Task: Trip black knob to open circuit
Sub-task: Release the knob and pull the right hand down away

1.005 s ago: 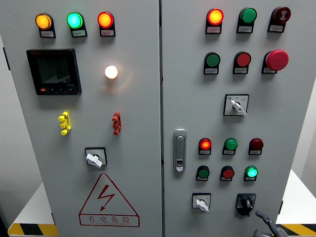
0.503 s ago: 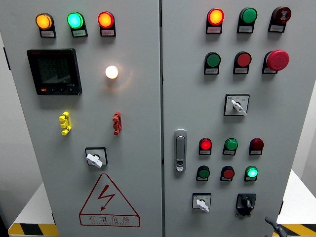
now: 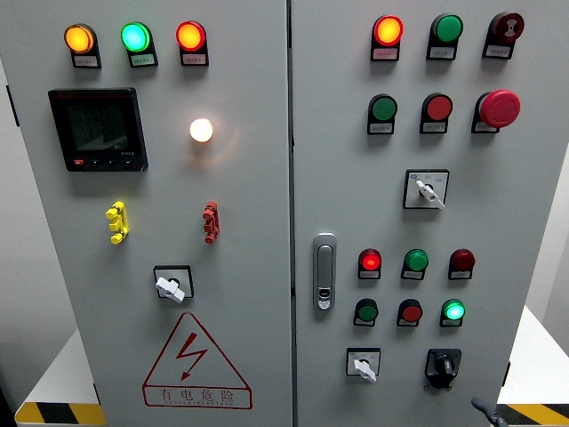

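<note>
Left door first: amber, green and red pilot lamps along the top, the digital meter (image 3: 97,129) below them, a glowing white lamp (image 3: 201,130), a yellow terminal (image 3: 116,221) and a red one (image 3: 209,221), then a white-handled selector switch (image 3: 171,285) above the lightning warning triangle (image 3: 196,361). Past the chrome door latch (image 3: 324,271) and onto the right door: lamps and push buttons up top, the red emergency-stop mushroom (image 3: 498,108), another white selector (image 3: 426,189), two rows of small indicators, a white selector (image 3: 363,364) low down, and just beside it, at the bottom right, the target: the black knob (image 3: 443,366), nothing touching it. Only a sliver of the right robot hand (image 3: 488,413) pokes in at the bottom edge, below and right of the knob; whether its fingers are spread or curled can't be told. The left isn't showing. Likely best play: rise up and in, pinch the knob's grip squarely, twist cleanly, and steer clear of the neighbouring white selector.
</note>
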Tool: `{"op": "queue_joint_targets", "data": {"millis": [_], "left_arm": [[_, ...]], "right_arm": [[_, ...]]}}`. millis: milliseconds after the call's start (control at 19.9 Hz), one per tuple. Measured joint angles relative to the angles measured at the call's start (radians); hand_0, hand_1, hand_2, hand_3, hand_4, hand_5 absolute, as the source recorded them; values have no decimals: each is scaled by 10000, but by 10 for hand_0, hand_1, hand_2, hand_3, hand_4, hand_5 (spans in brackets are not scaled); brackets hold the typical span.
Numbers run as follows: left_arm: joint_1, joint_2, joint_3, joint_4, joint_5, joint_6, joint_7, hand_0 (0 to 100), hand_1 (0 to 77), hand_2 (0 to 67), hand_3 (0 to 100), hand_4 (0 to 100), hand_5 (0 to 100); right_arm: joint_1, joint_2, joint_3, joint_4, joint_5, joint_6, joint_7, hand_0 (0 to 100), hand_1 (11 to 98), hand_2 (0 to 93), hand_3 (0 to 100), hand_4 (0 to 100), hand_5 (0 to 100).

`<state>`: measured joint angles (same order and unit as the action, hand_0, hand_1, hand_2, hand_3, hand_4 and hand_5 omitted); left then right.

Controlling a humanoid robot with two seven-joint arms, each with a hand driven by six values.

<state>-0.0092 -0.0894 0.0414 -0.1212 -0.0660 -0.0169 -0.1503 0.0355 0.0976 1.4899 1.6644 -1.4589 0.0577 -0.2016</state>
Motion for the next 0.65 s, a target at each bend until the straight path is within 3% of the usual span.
{"op": "queue_joint_targets", "data": {"millis": [352, 653], "left_arm": [[0, 4, 0, 0, 0, 0, 1, 0, 30, 129, 214, 67, 16], [0, 6, 0, 0, 0, 0, 1, 0, 29, 129, 214, 67, 16]], "right_arm": [[-549, 16, -82, 265, -3, -12, -8, 986, 456, 81, 271, 239, 446], [-612, -3, -35, 276, -14, -25, 7, 975, 454, 82, 256, 227, 421]]}}
